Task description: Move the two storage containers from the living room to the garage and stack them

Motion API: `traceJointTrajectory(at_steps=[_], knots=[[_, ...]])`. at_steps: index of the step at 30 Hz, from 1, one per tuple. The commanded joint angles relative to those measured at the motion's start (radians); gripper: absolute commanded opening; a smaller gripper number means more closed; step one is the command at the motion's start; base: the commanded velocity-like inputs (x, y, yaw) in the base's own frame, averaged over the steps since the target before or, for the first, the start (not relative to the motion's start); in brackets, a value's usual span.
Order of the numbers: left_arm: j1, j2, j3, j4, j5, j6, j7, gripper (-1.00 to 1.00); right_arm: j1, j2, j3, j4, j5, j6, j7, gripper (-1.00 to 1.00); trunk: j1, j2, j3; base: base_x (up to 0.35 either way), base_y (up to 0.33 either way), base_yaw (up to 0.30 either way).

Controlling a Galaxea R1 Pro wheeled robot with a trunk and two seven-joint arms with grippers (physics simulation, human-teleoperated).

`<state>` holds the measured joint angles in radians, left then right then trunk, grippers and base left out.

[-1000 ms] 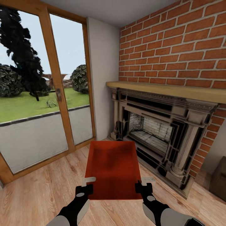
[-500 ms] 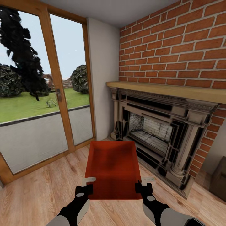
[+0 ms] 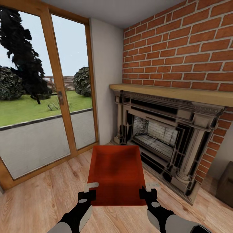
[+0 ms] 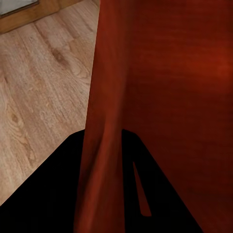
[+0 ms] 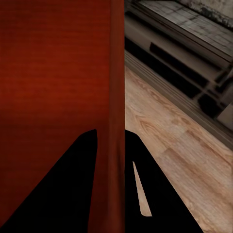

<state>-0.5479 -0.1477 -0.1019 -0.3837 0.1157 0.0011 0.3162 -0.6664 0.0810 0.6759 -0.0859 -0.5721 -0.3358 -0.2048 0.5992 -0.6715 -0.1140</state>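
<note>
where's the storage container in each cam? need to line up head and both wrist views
Head view: storage container sits low centre, held at its near corners by the left pincer and right pincer.
Left wrist view: its red side wall runs between the pincer's dark fingers.
Right wrist view: the opposite wall runs between the dark fingers.
Shared landmark: the light wood-plank floor.

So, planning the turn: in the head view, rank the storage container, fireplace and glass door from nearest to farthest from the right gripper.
1. storage container: clamped in the right gripper, at its near right corner.
2. fireplace: ahead, to the right.
3. glass door: far left, across the container.
</note>
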Motion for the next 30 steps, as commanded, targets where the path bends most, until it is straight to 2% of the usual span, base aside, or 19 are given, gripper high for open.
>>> traceJointTrajectory(at_steps=[1,8,30], knots=[[-0.001,-0.001,-0.002,-0.003,0.002,0.000,0.006,-1.00,-0.001,0.000,0.011,0.005,-0.030,-0.010,0.001,-1.00,0.000,-0.001,-0.002,0.000,0.000,0.000],[-0.001,-0.001,-0.002,-0.003,0.002,0.000,0.006,-1.00,-0.001,0.000,0.011,0.006,-0.031,-0.011,-0.001,-1.00,0.000,-0.001,0.000,0.000,0.000,-0.066],[-0.001,0.000,-0.002,0.000,0.004,0.011,0.006,-1.00,-0.001,0.000,0.010,0.008,-0.035,-0.011,0.001,-1.00,0.000,-0.001,0.015,0.000,0.000,-0.221]])
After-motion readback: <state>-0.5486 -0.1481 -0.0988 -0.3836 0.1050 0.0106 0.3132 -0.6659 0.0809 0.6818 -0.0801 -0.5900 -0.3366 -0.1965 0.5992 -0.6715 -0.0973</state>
